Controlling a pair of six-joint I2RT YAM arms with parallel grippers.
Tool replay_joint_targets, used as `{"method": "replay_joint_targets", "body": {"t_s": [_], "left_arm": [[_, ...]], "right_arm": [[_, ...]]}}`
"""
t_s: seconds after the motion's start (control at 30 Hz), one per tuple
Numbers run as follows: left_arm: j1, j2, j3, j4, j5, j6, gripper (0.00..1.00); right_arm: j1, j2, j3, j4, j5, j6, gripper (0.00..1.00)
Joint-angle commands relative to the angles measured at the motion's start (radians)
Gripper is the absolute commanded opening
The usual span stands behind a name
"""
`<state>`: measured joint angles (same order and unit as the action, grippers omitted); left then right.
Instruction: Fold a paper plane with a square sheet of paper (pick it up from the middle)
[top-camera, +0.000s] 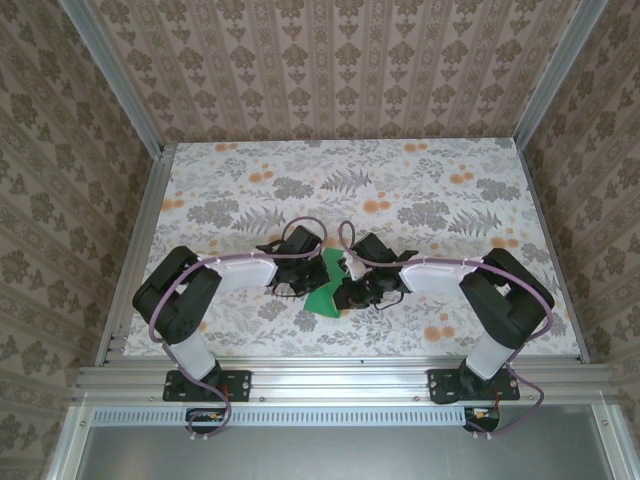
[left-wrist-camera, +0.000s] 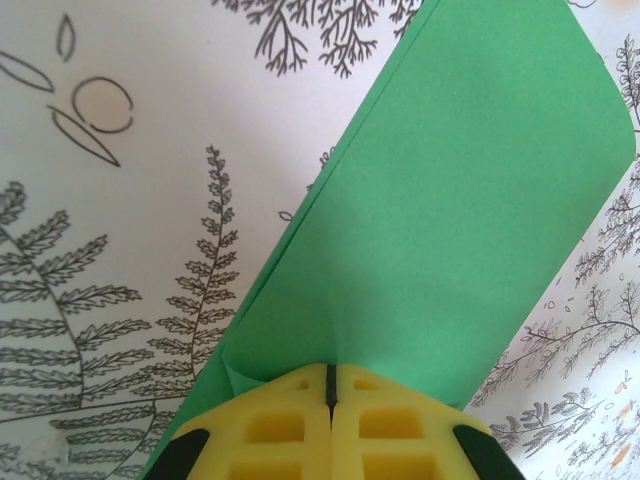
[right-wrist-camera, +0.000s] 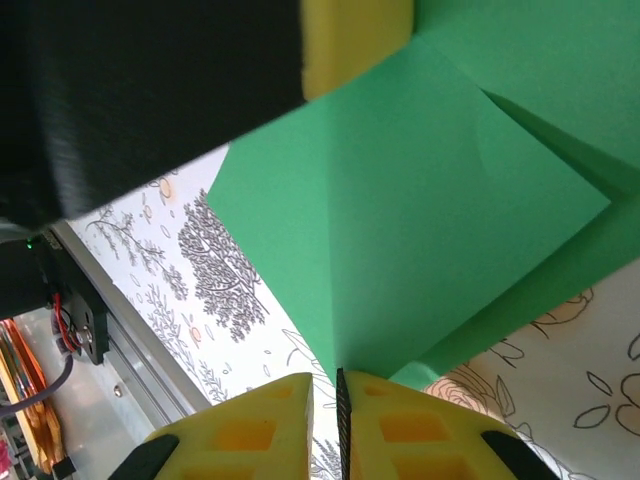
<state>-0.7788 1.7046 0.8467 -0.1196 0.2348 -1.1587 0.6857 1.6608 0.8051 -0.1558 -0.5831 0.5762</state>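
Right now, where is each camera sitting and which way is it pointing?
Top external: above and behind, looking down at the table; the left arm and right arm show.
Left wrist: looks past the left fingers, shut on the green paper.
Right wrist: looks past the right fingers, pinching that paper's corner.
Shared: all three see the paper.

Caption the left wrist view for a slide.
Left gripper shut on the folded green paper over the fern-print table.

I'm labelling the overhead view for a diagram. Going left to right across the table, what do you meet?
First the left arm → left pincer → green paper → right pincer → right arm.
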Motion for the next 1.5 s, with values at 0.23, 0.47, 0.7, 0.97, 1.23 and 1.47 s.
{"method": "replay_joint_targets", "body": {"t_s": [0.23,0.47,0.7,0.97,1.23,1.47], "left_arm": [[-0.014,0.007,-0.024,-0.101,-0.026,0.005,0.0],[-0.015,0.007,-0.025,-0.101,-0.025,0.006,0.0],[-0.017,0.012,-0.021,-0.101,-0.022,0.01,0.0],[-0.022,0.025,-0.017,-0.102,-0.009,0.022,0.0],[-0.031,0.025,-0.012,-0.137,-0.012,0.044,0.0],[-0.039,0.027,-0.009,-0.13,-0.01,0.04,0.0]], "right_arm": [[0.097,-0.066,0.048,-0.107,0.157,-0.02,0.17],[0.139,-0.042,0.072,-0.167,0.298,-0.055,0.17],[0.138,-0.031,0.082,-0.175,0.297,-0.061,0.17],[0.139,0.006,0.066,-0.162,0.255,-0.038,0.17],[0.128,-0.102,0.049,-0.084,0.196,0.033,0.19],[0.105,-0.075,0.039,-0.018,0.141,0.073,0.19]]}}
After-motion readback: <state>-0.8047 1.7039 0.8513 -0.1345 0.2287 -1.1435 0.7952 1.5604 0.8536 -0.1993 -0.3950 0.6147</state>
